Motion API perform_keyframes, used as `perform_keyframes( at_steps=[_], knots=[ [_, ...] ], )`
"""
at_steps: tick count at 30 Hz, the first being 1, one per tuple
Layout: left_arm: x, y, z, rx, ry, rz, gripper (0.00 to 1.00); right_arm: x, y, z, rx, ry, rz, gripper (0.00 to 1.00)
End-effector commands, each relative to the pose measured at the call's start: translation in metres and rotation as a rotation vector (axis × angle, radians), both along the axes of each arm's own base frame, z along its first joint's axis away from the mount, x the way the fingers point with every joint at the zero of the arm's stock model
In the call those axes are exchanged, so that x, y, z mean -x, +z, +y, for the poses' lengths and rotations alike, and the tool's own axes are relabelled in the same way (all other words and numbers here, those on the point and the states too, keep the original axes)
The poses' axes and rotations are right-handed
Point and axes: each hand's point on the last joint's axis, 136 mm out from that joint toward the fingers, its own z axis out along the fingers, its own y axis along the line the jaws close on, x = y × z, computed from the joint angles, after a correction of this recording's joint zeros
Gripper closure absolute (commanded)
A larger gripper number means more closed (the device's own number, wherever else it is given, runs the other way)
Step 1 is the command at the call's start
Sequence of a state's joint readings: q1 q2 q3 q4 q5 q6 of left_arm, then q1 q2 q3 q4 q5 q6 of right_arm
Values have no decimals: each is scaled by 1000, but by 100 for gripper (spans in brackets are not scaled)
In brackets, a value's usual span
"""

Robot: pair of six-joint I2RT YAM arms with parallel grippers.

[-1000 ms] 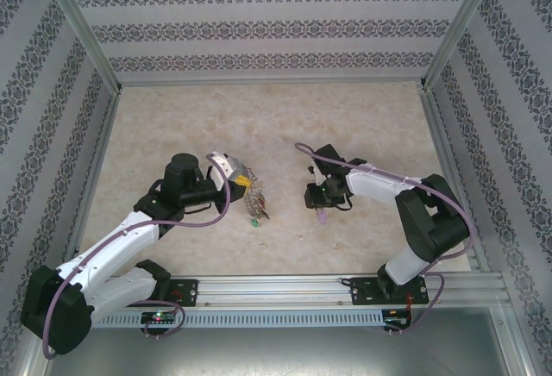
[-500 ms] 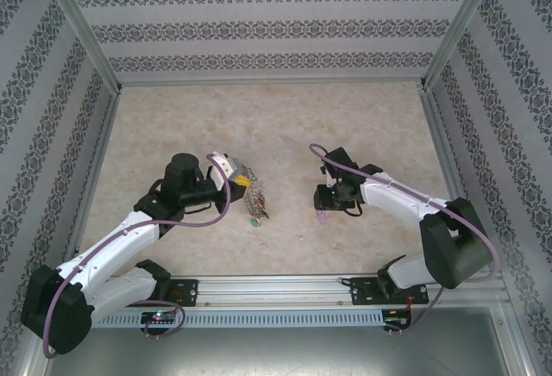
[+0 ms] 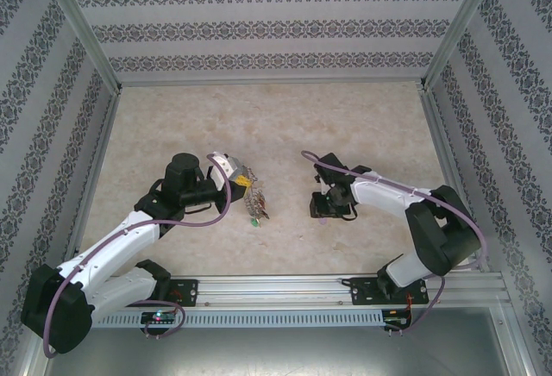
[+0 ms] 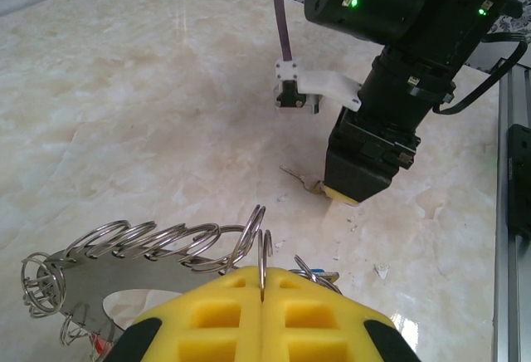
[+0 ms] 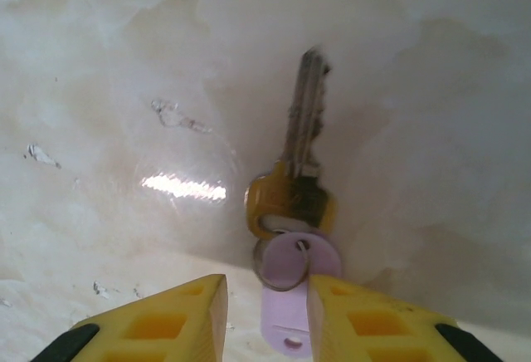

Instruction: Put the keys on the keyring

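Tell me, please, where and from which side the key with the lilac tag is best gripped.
Grip the lilac tag, coming straight down with a pad on each long edge. The key lies flat on the table, its metal blade thin and flush with the surface, so the plastic tag probably offers better purchase. The tag lies between the open fingers of the right gripper.

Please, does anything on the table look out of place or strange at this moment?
One thing: the lilac key lies alone on the table, flat, well apart from the keyring clamped in the left gripper. The right gripper is open with its fingers either side of the key's lilac tag. Nothing looks spilled or broken.
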State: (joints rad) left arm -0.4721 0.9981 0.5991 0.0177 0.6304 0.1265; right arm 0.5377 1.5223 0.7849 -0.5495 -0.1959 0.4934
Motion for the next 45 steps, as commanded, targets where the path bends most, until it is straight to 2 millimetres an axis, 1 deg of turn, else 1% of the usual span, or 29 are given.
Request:
perform_keyframes(
  at_steps=[1,5,9,11,13,16,18,22,24,25,28,34,38,42,45],
  knots=[
    [0,17,-7,36,-22,-54,100,8,-4,7,-8,7,42,68],
    [0,16,-7,31,-23,-52,100,10,-4,23,-28,35,52,68],
    [0,16,-6,29,-22,-51,100,5,-2,43,-88,11,50,68],
    [1,17,-5,29,-18,-53,100,-3,2,52,-126,-21,33,68],
    [1,17,-4,26,-9,-56,100,-13,11,65,-194,-54,4,67],
    [1,19,0,25,7,-70,100,-33,28,77,-289,-114,-67,67],
    [2,20,1,21,12,-72,100,-44,41,75,-320,-146,-109,68],
    [4,21,3,23,18,-76,100,-65,55,52,-267,-163,-209,70],
    [4,20,3,25,21,-74,100,-72,57,56,-279,-96,-207,71],
    [4,20,4,26,23,-76,100,-73,55,60,-286,-69,-186,72],
    [4,22,3,29,23,-77,100,-75,43,71,-280,0,-129,72],
    [5,25,6,25,34,-82,100,-78,18,78,-234,27,-73,72],
    [7,24,8,23,40,-83,100,-74,7,72,-193,24,-45,72],
    [7,23,8,22,39,-82,100,-63,-2,65,-166,37,-13,72],
    [7,22,8,22,37,-82,100,-55,-5,57,-145,35,-8,72]
  ],
)
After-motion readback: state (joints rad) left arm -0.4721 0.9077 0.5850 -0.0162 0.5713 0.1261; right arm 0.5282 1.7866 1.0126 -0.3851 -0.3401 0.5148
